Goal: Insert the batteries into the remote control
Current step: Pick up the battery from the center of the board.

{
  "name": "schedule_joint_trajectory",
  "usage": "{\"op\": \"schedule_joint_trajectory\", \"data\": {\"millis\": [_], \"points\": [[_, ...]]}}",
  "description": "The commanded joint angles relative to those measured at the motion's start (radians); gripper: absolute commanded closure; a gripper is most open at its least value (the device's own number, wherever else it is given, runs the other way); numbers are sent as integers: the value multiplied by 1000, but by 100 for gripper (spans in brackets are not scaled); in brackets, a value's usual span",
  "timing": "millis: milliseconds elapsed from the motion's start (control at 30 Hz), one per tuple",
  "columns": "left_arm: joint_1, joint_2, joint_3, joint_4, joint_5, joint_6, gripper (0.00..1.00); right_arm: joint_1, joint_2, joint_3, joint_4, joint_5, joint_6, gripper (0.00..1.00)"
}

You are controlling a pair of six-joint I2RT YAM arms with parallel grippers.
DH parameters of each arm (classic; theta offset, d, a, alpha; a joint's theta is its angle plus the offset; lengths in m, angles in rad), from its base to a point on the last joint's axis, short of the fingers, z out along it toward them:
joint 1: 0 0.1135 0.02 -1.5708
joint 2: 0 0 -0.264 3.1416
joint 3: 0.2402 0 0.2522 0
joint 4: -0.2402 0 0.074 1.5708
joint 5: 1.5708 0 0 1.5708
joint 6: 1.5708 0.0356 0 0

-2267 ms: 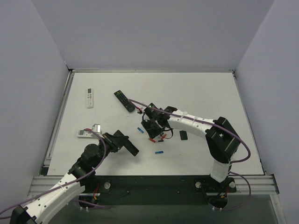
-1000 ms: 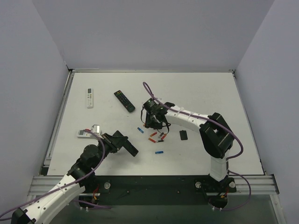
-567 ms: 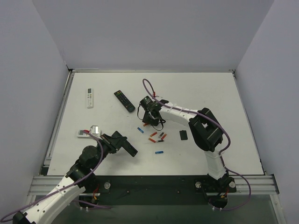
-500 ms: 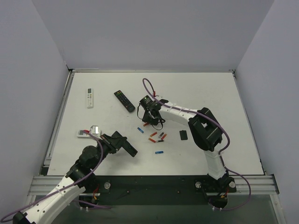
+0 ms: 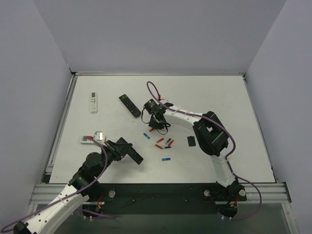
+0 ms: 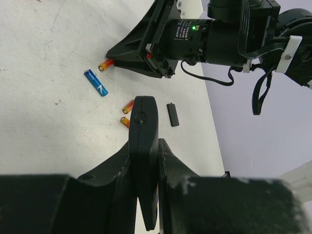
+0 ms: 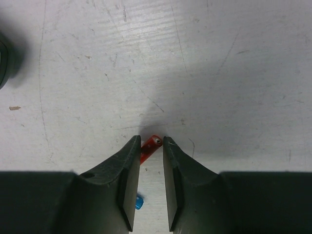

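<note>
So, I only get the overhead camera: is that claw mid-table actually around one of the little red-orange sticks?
Observer: Yes. The right wrist view shows a small red-orange cylindrical battery on the white table between the fingers of the right gripper; whether they pinch it, I cannot tell.
Operator: And the other arm's dark bar?
Observer: The left gripper is clamped on a slim matte-black bar-shaped remote control, narrow edge toward its camera.
Operator: Anything lit?
Observer: A small green light glows on the black housing behind the right gripper.
</note>
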Motion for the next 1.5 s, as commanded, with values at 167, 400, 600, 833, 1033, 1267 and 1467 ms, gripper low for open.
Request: {"op": "schedule_joint_trajectory", "data": {"millis": [167, 400, 600, 833, 1033, 1267, 1467], "points": [[3, -1, -10, 32, -8, 1, 100, 31, 55, 87, -106, 34, -137, 85], [3, 3, -12, 38, -8, 1, 100, 43, 53, 101, -103, 72, -398, 96], [3, 20, -13, 54, -7, 1, 100, 48, 56, 90, -100, 44, -620, 90], [3, 29, -4, 57, -4, 6, 100, 45, 82, 101, -157, -3, -591, 76], [3, 37, -4, 63, -4, 4, 100, 37, 113, 104, -191, -49, -542, 77], [3, 71, -21, 119, 12, -8, 100, 35, 83, 98, -185, -40, -550, 95], [3, 173, -82, 362, 62, 1, 100, 37, -69, 60, -94, -39, -581, 100]]}}
